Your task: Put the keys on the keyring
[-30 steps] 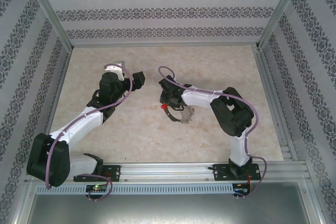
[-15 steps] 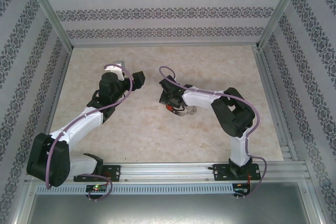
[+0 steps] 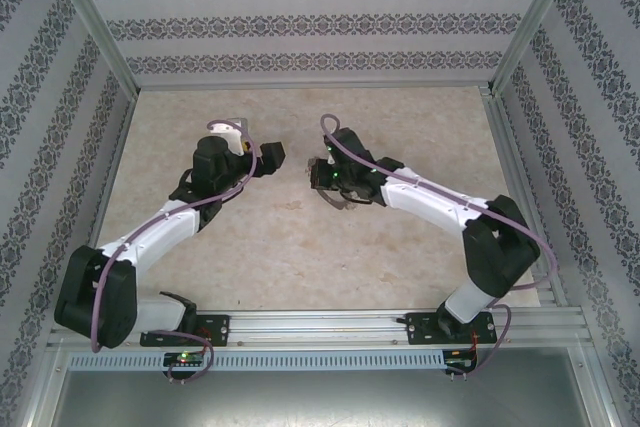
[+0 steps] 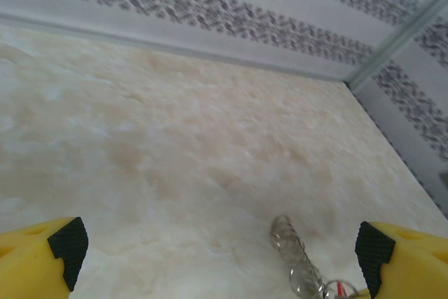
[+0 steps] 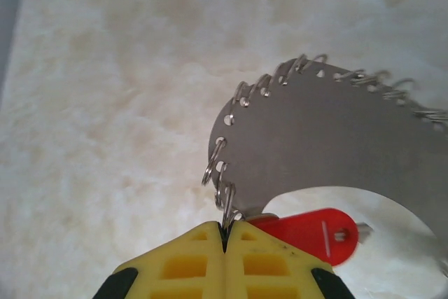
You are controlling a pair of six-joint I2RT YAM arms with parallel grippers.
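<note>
Keyring (image 5: 329, 131) cut by right edge; key (image 5: 308, 232) partly hidden behind right gripper (image 5: 225, 236) jaws.

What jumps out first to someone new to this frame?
In the right wrist view, the keyring, a grey metal hoop fringed with small rings, stands out, the right gripper shut on one ring at its rim. The red-headed key sits right beside the grip. The left gripper is wide open above the table.

The left fingers (image 4: 35, 260) stand wide apart, the right fingers (image 5: 185, 264) pinched shut.
</note>
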